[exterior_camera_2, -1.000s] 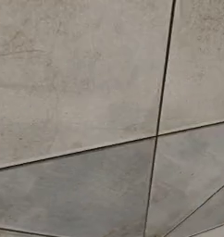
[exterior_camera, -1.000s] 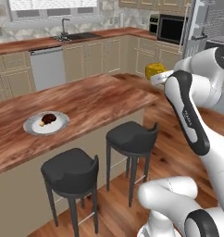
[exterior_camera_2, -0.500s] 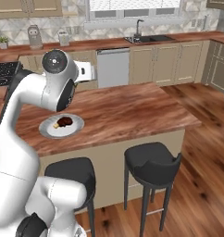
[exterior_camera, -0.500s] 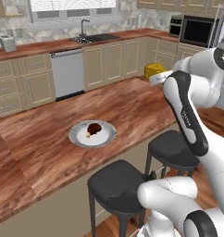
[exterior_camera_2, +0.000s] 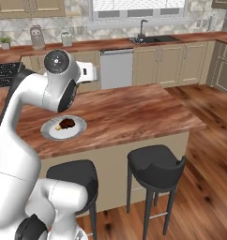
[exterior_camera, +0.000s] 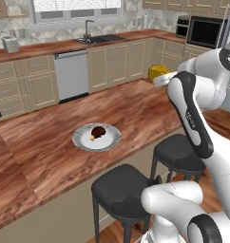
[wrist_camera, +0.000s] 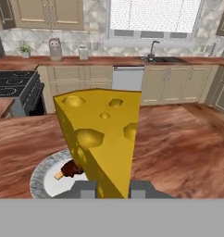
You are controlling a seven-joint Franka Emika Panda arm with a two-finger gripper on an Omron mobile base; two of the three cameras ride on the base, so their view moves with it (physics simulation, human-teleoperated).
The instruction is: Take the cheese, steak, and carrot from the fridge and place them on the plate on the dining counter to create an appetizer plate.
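**Q:** Where is the yellow, hole-pocked wedge of cheese (wrist_camera: 101,139)?

**A:** It stands upright between the two dark fingertips (wrist_camera: 87,190) of the gripper (wrist_camera: 113,190), whose jaws are narrowed onto its lower edge and hold it. In the left base view the cheese (exterior_camera: 158,72) shows as a yellow lump at the end of the white arm, above the far part of the long reddish-brown glossy wood-grain dining counter (exterior_camera: 136,109).

**Q:** What lies beneath it?

**A:** The round grey-white plate with the silvery rim (wrist_camera: 40,178) rests on the counter, below and to the left of the wedge in the hand view. On the plate (exterior_camera: 83,141) lies the dark brown-red slab of steak (exterior_camera: 99,130), with a small pale orange-tan piece, possibly the carrot (wrist_camera: 59,175), touching it; its detail is too small to tell.

**Q:** And the surroundings?

**A:** Two black round-seated stools (exterior_camera_2: 156,165) stand against the counter's beige base. Behind, a wall counter carries a sink with a tap (exterior_camera: 96,39) under a window, above beige cabinets and a grey dishwasher front (exterior_camera_2: 117,68). A black stove (wrist_camera: 12,83) sits at the left of the hand view.
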